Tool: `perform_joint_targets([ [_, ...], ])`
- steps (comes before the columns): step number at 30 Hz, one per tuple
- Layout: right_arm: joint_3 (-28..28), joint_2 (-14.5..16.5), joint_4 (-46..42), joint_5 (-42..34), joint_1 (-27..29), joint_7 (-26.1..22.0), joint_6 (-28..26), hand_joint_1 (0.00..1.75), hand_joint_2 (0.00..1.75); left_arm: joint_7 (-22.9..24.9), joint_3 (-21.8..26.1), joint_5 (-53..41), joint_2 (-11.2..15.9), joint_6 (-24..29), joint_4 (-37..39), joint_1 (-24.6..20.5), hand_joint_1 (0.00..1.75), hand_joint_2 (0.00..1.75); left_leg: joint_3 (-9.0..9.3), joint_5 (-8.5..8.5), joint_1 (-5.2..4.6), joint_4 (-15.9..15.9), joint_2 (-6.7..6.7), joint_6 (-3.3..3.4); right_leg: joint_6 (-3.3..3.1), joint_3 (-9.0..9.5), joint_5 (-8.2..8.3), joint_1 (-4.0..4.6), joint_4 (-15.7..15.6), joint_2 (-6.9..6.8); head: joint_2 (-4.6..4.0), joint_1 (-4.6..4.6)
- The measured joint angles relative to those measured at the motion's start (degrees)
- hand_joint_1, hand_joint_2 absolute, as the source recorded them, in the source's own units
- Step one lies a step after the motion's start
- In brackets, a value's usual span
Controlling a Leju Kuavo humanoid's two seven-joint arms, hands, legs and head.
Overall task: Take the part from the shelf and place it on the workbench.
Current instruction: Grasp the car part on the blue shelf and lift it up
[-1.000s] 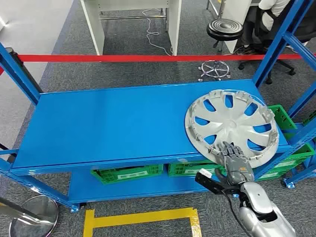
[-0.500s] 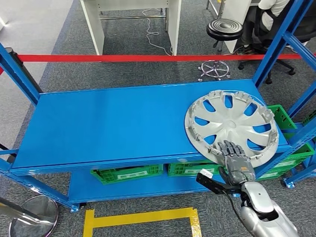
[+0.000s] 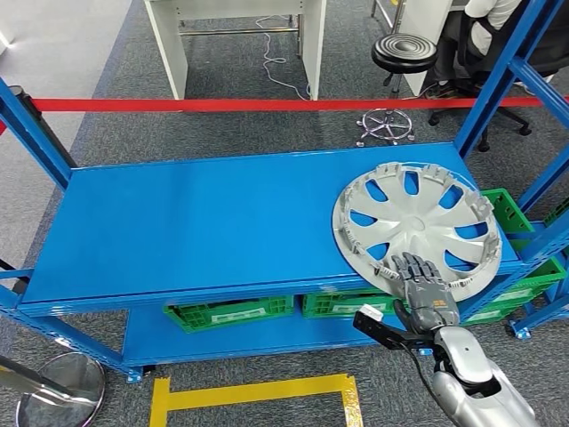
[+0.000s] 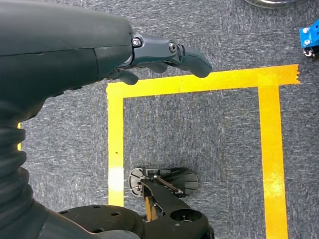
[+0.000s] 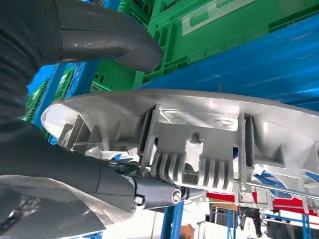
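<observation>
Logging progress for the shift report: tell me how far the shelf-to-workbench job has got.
Done: the right robot hand has reached the silver wheel cover at its near rim, thumb under and fingers over the edge. In hand: closing that grip. Left: the cover lies on the blue shelf, not lifted or carried. The left robot hand hangs empty.

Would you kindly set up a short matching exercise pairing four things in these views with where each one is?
Things:
1. hubcap
2. green crates
3. right hand
4. left hand

Places:
a. over the yellow floor tape
b. on the hubcap's near rim
c. right end of the blue shelf
d. on the lower shelf level

Pairs: 1-c, 2-d, 3-b, 4-a
</observation>
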Motion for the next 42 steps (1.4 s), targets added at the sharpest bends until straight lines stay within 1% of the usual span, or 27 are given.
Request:
perform_joint_targets([
  [1, 0.01, 0.0, 0.01, 0.03, 0.0, -0.01, -0.09, 1.7, 1.75, -0.02, 0.0, 0.02, 0.0, 0.03, 0.01, 0.0, 0.0, 1.75, 0.0, 0.0, 0.0, 0.0, 0.0, 0.0, 0.0, 0.0, 0.0, 0.0, 0.0, 0.0, 0.0, 0.0],
  [2, 0.01, 0.0, 0.01, 0.11, 0.0, -0.03, -0.22, 1.75, 1.75, -0.04, 0.0, 0.04, 0.0, 0.07, 0.01, 0.0, 0.0, 1.75, 0.0, 0.0, 0.0, 0.0, 0.0, 0.0, 0.0, 0.0, 0.0, 0.0, 0.0, 0.0, 0.0, 0.0],
  [13, -0.01, -0.48, -0.12, 0.77, -0.27, -1.15, -1.68, 1.75, 1.75, -1.19, 0.19, 2.94, 0.03, 0.71, 0.01, -0.01, 0.0, 1.75, 0.0, 0.0, 0.0, 0.02, 0.0, 0.0, 0.0, -0.01, 0.0, 0.0, 0.0, -0.01, 0.0, 0.0],
  [21, 0.0, -1.13, -0.14, 0.69, -0.65, -2.25, -1.82, 1.75, 1.75, -2.07, 2.07, 6.81, 0.61, 1.81, -0.01, -0.31, 0.0, 1.75, 0.0, 0.0, 0.0, 0.02, 0.0, 0.01, 0.0, -0.01, 0.0, 0.0, 0.0, -0.01, 0.0, 0.0],
  [29, 0.01, -1.19, -0.17, 0.67, -0.54, -2.56, -2.25, 1.75, 1.75, -2.35, 3.23, 7.96, 0.83, 2.21, -0.01, -0.42, 0.0, 1.75, 0.0, 0.0, 0.0, 0.02, 0.0, 0.0, 0.0, -0.02, 0.0, 0.0, 0.0, -0.01, 0.0, 0.0],
  [42, 0.01, -1.63, -0.7, 0.69, 0.45, -3.19, -3.37, 1.75, 1.75, -2.68, 4.64, 9.62, 0.43, 2.24, -0.01, -0.66, 0.0, 1.75, 0.0, 0.0, 0.0, 0.02, 0.0, 0.01, 0.0, -0.02, 0.0, 0.0, 0.0, 0.0, 0.0, 0.0],
])
